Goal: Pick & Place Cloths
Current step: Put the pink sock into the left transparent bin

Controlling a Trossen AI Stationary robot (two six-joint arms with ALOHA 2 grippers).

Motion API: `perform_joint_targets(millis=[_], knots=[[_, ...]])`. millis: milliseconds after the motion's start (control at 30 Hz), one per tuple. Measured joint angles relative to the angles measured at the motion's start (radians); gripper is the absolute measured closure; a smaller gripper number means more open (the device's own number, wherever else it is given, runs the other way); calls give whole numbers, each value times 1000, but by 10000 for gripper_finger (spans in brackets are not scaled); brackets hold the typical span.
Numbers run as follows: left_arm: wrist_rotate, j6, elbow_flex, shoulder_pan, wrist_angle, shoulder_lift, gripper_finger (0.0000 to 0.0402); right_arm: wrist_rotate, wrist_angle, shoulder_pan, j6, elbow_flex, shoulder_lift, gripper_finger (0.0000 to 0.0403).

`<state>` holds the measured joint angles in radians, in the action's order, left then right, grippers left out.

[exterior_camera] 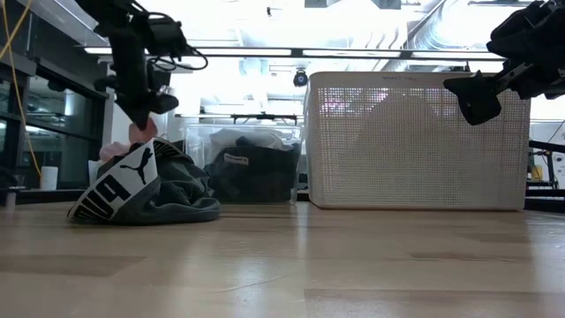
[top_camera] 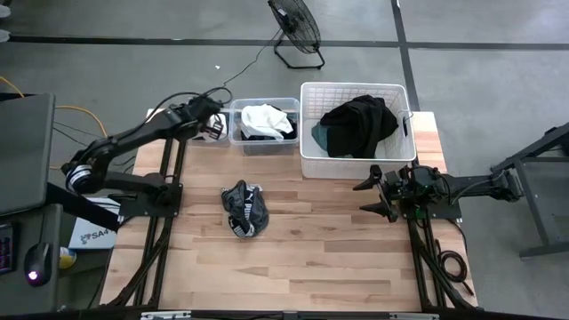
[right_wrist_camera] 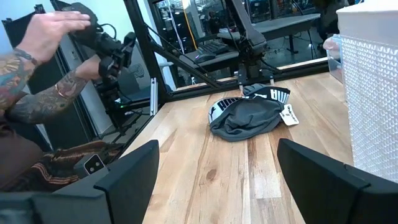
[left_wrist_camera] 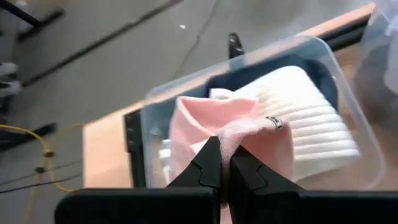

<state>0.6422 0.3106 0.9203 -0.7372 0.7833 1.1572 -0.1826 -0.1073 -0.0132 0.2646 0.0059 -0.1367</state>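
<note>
My left gripper (top_camera: 212, 124) is at the table's far left, over a small clear bin (left_wrist_camera: 149, 118), shut on a pink cloth (left_wrist_camera: 205, 124). The bin holds a white ribbed cloth (left_wrist_camera: 311, 112) and a navy one. A dark cloth with a white-lettered black waistband (top_camera: 244, 210) lies bunched on the table's middle; it also shows in the low view (exterior_camera: 146, 185). My right gripper (top_camera: 375, 191) is open and empty above the table, just before the white basket (top_camera: 356, 162), which holds black and teal cloths (top_camera: 357, 124). My left gripper pinches a bunched-up fold of the pink cloth (left_wrist_camera: 235, 132) between its two fingers (left_wrist_camera: 208, 158), which point down at it from above. The rest of the cloth spreads out below the fingers, over the white cloth in the bin. How many layers it has, I cannot tell.
A second clear bin (top_camera: 264, 142) with white and black cloths stands between the small bin and the basket. A person's tattooed arm and hand (right_wrist_camera: 37, 50) show beyond the table's front edge. A fan (top_camera: 298, 31) stands on the floor behind the table.
</note>
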Motion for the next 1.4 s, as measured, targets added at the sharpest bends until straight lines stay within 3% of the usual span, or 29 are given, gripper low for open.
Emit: perform_joint_targets(millis=[900,1400], knots=[[-190,-74,1,-197,-177,344,401,0,0,0,0,0,0,85],[-319,-97,-90,-272,-333,370,401,0,0,0,0,0,0,85]])
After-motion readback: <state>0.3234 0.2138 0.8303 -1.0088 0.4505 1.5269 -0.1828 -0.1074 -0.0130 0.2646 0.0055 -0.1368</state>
